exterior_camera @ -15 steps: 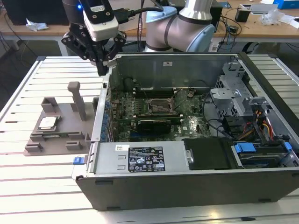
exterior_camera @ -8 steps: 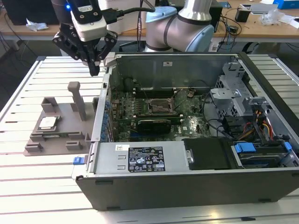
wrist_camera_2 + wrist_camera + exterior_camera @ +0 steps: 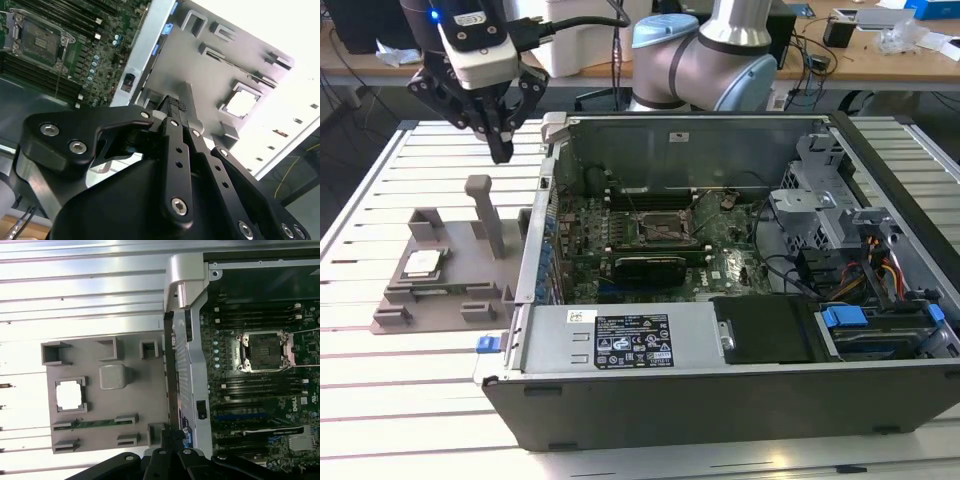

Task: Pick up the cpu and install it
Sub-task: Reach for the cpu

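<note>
Approach step: gripper (image 3: 501, 150) clenched, empty, above the grey tray (image 3: 440, 303). Cpu (image 3: 423, 264) lies untouched at its 7 o'clock, exterior view. Pickup needs jaws parted first.

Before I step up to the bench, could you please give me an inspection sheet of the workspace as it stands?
Surface: slatted metal table carrying a grey fixture tray and an open computer case.
Job's things: cpu lies flat in a tray recess; motherboard socket looks empty.
Clutter: green memory module in the tray's holders.
Grippers: gripper shut, holding nothing, hovers above the tray near its upright post, apart from the cpu.
Cables: coloured wires inside the case; black cable running to the gripper.
Surroundings: robot arm base behind the case; desk with small items beyond.
</note>
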`<state>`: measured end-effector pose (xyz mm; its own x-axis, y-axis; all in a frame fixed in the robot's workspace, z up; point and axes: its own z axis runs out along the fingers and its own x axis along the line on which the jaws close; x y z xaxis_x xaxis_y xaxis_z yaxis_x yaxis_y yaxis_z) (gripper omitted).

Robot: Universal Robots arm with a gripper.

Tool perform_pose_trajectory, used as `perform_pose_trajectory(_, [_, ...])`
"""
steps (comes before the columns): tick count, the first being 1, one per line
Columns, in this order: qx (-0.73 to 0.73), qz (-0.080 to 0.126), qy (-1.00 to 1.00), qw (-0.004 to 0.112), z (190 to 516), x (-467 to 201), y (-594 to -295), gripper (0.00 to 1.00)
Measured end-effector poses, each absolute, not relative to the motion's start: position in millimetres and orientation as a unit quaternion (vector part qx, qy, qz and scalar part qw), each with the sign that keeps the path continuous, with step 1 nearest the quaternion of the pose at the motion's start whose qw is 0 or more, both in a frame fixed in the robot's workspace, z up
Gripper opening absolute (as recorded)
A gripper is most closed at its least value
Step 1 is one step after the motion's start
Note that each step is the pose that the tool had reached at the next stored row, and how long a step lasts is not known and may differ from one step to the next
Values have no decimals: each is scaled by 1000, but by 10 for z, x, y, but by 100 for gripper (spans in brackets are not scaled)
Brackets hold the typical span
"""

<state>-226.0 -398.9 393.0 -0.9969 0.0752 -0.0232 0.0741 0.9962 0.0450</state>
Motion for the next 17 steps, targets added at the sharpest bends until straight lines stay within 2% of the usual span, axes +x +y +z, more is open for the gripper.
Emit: perform_pose_trajectory(17, [37, 22, 999, 12, 3927, -2702, -3989, 11])
